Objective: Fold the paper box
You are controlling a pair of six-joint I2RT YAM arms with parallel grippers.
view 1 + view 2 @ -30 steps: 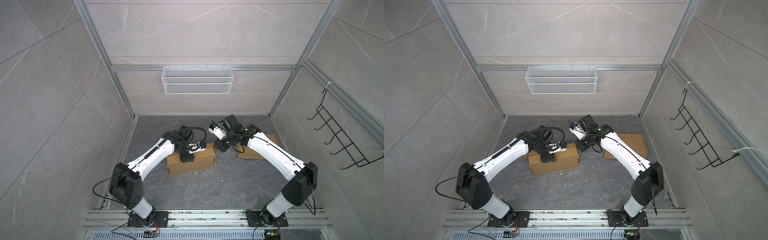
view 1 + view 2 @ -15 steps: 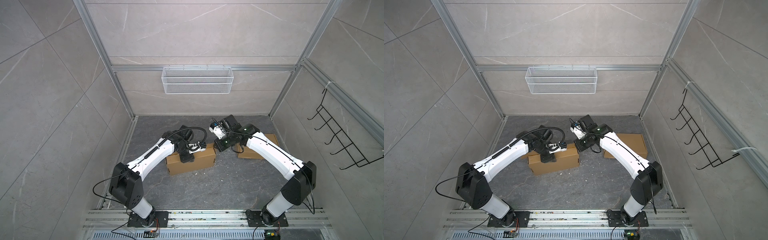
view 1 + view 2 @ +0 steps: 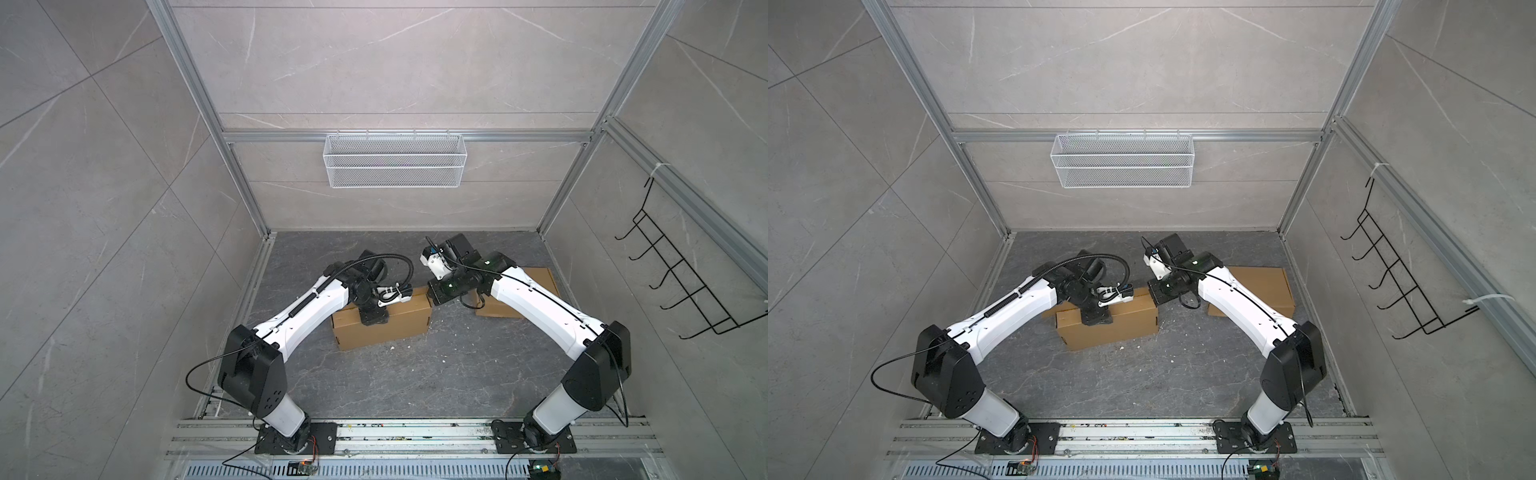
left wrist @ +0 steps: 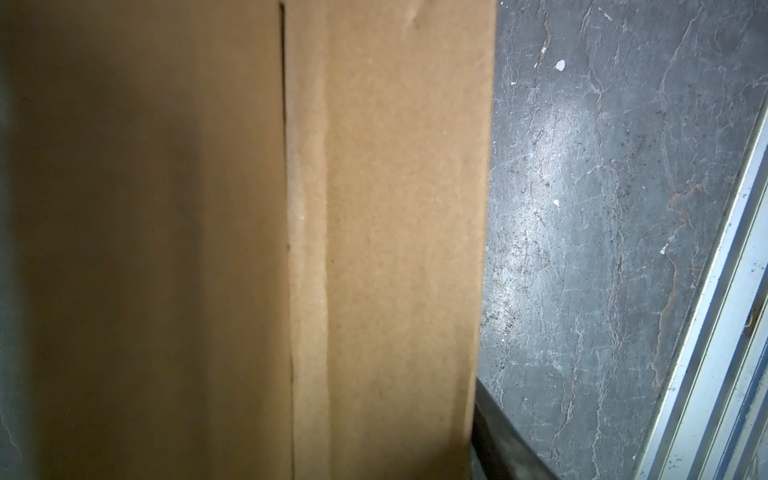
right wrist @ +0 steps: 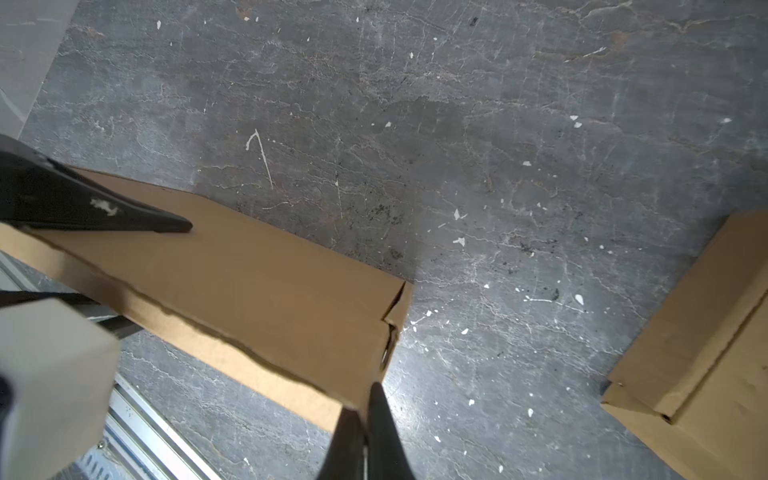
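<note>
The paper box (image 3: 395,328) (image 3: 1121,328) is a long brown carton lying on the dark floor, shown in both top views. My left gripper (image 3: 374,321) (image 3: 1096,318) comes down on its top near the middle. In the left wrist view cardboard (image 4: 374,249) fills the span between the jaws. One dark finger (image 4: 498,440) lies against its edge and the other is hidden. In the right wrist view a left finger (image 5: 124,212) rests on the box's top (image 5: 257,274). My right gripper (image 5: 360,399) (image 3: 432,297) is shut, its tips touching the box's right end corner.
A second piece of flat brown cardboard (image 3: 536,282) (image 5: 706,345) lies on the floor at the back right, under my right arm. A white wire basket (image 3: 395,160) hangs on the back wall, a black hook rack (image 3: 681,291) on the right wall. Aluminium rails (image 3: 374,432) run along the front.
My right gripper's jaws have closed at the box's right end. The left arm and the box have stayed still.
</note>
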